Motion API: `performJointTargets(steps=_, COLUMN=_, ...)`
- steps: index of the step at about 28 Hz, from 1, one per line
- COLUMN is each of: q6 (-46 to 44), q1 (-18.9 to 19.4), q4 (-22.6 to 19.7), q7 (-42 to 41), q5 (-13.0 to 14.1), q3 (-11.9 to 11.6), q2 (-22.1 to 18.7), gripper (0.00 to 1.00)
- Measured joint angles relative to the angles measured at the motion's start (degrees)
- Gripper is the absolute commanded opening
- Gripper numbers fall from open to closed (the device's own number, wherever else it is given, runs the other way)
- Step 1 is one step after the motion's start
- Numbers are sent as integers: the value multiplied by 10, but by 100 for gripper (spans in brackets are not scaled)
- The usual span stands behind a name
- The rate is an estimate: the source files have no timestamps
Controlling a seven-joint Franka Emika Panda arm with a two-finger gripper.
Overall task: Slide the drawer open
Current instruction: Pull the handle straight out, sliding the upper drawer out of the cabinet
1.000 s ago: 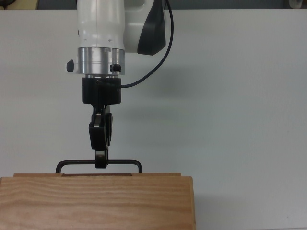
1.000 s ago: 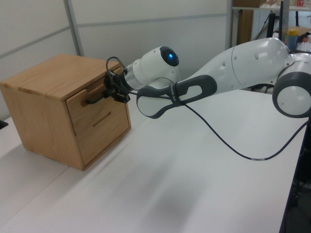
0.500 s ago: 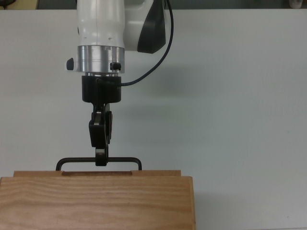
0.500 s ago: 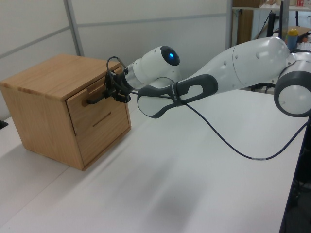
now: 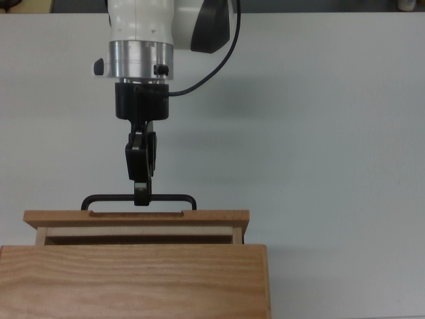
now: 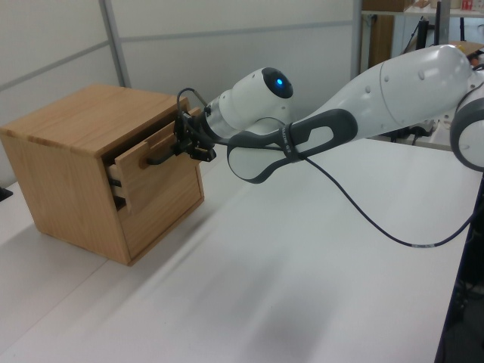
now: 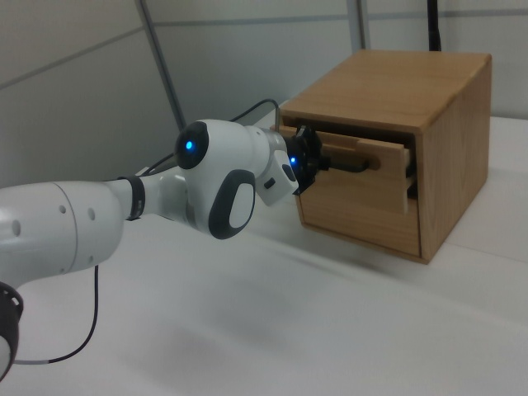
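Observation:
The drawer (image 5: 136,218) is a light wooden tray that sticks a short way out of the wooden cabinet (image 5: 133,279). Its flat front panel (image 6: 144,149) carries a thin black bar handle (image 5: 169,197). My gripper (image 5: 141,196) is shut on the handle, at about its middle. In the left view the gripper (image 6: 184,145) meets the panel from the left view's right. The right view shows the drawer (image 7: 375,154) pulled out, with the gripper (image 7: 318,162) on the handle (image 7: 353,167).
A second drawer front (image 6: 162,198) sits flush in the cabinet below the pulled one. The white table (image 5: 332,133) spreads around the cabinet. A black cable (image 6: 363,219) hangs from the arm. A wall (image 7: 247,49) stands behind the cabinet.
The gripper has drawn back from the cabinet with the handle in it. The drawer has slid out a short way, and a dark gap shows behind its front panel.

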Motion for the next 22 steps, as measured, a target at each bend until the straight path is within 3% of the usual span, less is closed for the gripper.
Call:
performJointTargets(steps=6, q6=-31, q1=0, q4=-31, q7=1, q5=0, q3=-1, q2=-35, gripper=0)
performJointTargets(steps=14, q6=-123, q1=0, q4=-40, q7=2, q5=0, q3=-1, q2=-71, gripper=0)
performJointTargets(steps=22, q6=-159, q1=0, q4=-45, q7=3, q5=0, q3=-1, q2=-88, gripper=0)
